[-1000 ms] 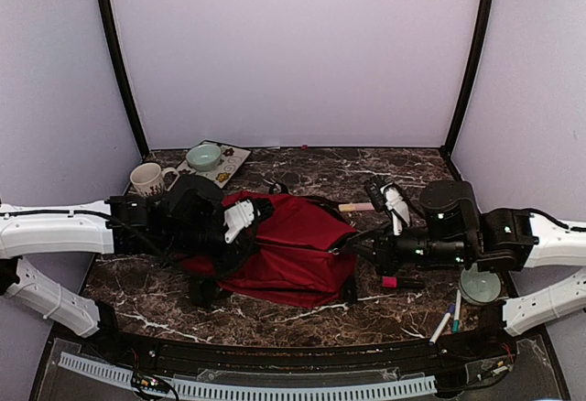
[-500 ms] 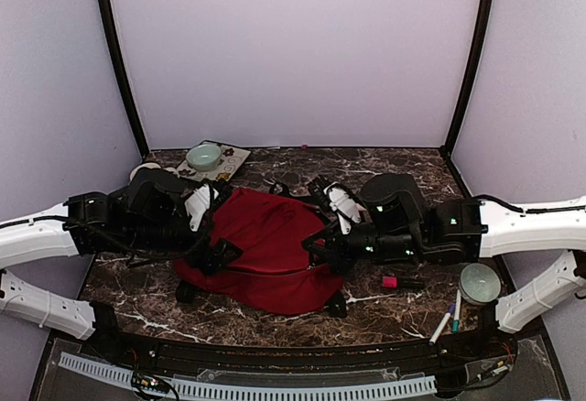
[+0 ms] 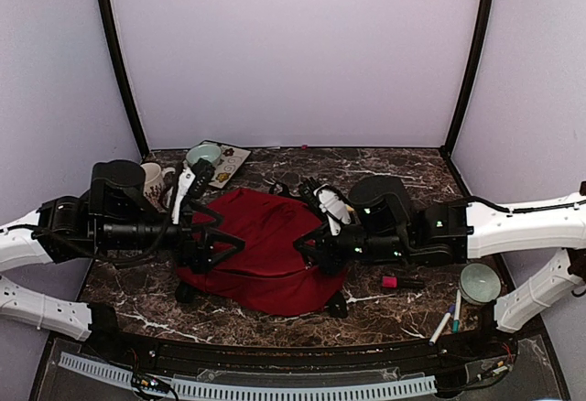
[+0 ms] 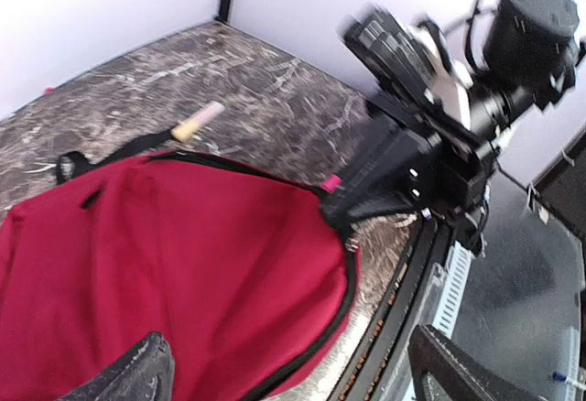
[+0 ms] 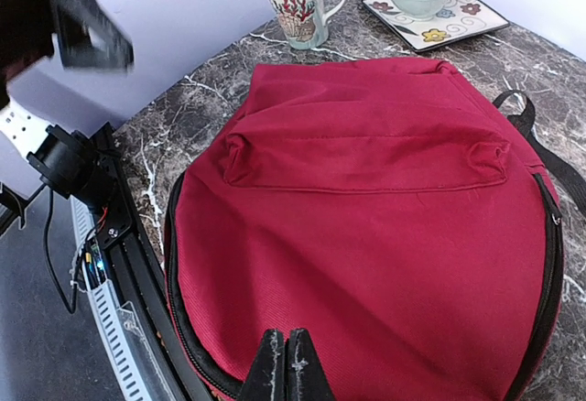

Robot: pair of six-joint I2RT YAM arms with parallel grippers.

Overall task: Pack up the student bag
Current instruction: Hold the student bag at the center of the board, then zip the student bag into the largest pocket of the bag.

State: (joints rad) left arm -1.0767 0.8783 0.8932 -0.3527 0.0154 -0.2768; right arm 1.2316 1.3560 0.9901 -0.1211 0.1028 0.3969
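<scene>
- The student bag (image 3: 265, 254) lies flat at mid-bench (image 3: 366, 167) between the two arms; its zip seems shut, so it likely needs opening before packing
- Left hand (image 4: 291, 357) hovers over the bag with fingers spread wide, holding nothing
- Right hand (image 5: 286, 364) has its fingers pressed together at the bag's zipped edge; no fabric shows between them
- Count, probably awaiting packing: one mug (image 3: 154, 181); one bowl (image 3: 203, 155) on one tray (image 3: 233, 158); two pens (image 3: 450, 317); one green dish (image 3: 480, 283)
</scene>
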